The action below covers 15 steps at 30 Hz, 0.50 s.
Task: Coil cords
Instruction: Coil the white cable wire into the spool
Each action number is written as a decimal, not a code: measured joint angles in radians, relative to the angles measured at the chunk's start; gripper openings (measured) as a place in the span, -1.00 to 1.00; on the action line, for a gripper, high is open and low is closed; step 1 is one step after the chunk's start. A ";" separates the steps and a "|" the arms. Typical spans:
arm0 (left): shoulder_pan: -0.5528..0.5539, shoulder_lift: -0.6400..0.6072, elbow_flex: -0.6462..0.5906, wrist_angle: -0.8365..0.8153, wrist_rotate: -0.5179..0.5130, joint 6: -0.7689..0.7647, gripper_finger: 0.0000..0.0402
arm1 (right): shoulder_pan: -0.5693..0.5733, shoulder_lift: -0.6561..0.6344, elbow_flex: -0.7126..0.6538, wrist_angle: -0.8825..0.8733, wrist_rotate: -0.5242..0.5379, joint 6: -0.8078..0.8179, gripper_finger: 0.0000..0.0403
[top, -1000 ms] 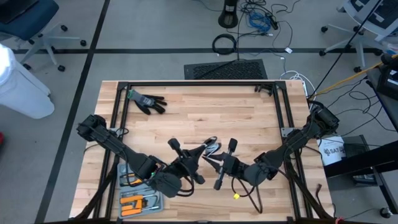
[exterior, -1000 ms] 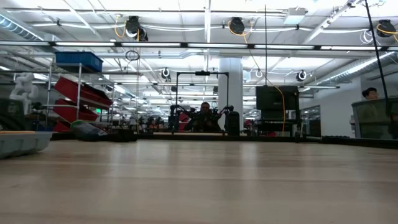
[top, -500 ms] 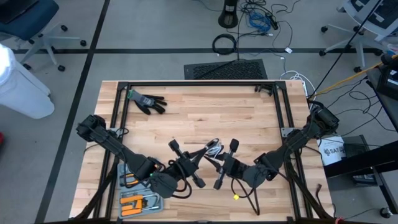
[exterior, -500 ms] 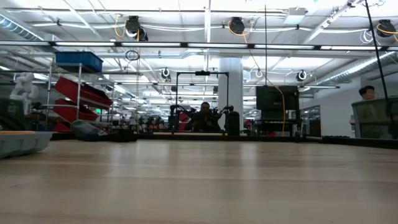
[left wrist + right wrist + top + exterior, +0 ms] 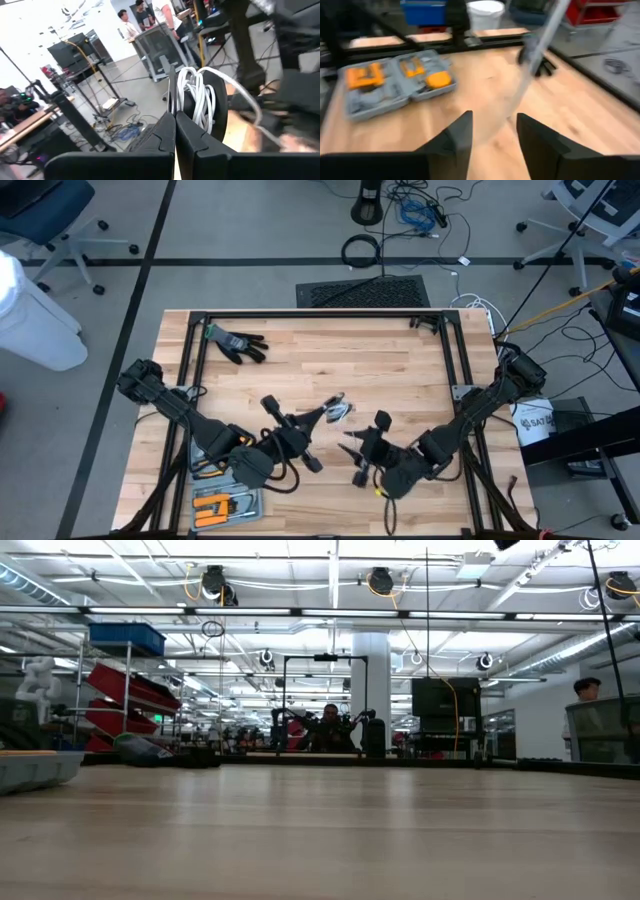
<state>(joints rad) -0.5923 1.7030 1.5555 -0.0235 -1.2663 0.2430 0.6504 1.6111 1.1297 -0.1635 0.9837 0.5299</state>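
The left gripper (image 5: 325, 411) sits over the middle of the wooden table (image 5: 400, 360), its 2 fingers (image 5: 165, 135) pressed together on the cords (image 5: 337, 409). In the left wrist view the bundle of white cord (image 5: 197, 100) stands just past the fingertips, several loops wound around a dark core, with 1 loose strand trailing away from it toward the table. From above, the bundle shows as a small pale tangle right at the tip of this gripper, lifted off the wood or resting lightly on it; which of the 2 cannot be told.

The right gripper (image 5: 352, 450) lies close beside the left one, a little nearer the front edge of the table, and the loose strand of cord runs down to it. Its 2 fingers (image 5: 457, 135) stand spread with the strand in the gap between them and nothing held.

Ahead of the right gripper, in its wrist view, a grey tool case (image 5: 395, 82) with orange parts lies open on the table; from above the same case (image 5: 225, 505) sits at the front corner, behind the left arm. A black glove (image 5: 235, 342) lies well beyond the left gripper, near the far rail of the frame.

In the low view neither arm shows, only the table surface (image 5: 320, 840) and the room behind it, where a person (image 5: 585, 690) stands at the far side.
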 joint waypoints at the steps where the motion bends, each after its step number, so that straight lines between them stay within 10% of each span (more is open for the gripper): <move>1: 0.006 -0.004 0.000 -0.013 -0.003 0.001 -1.00 | 0.015 0.000 0.000 -0.012 -0.008 0.013 -0.30; 10: 0.049 -0.008 0.000 -0.100 0.014 -0.075 -1.00 | 0.204 0.000 0.000 0.013 0.004 0.056 -0.22; 15: 0.048 -0.008 0.000 -0.100 0.046 -0.081 -1.00 | 0.273 0.001 0.000 0.021 0.251 0.054 -0.29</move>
<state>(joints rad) -0.5446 1.6951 1.5555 -0.1240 -1.2203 0.1623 0.9232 1.6123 1.1297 -0.1421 1.2349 0.5844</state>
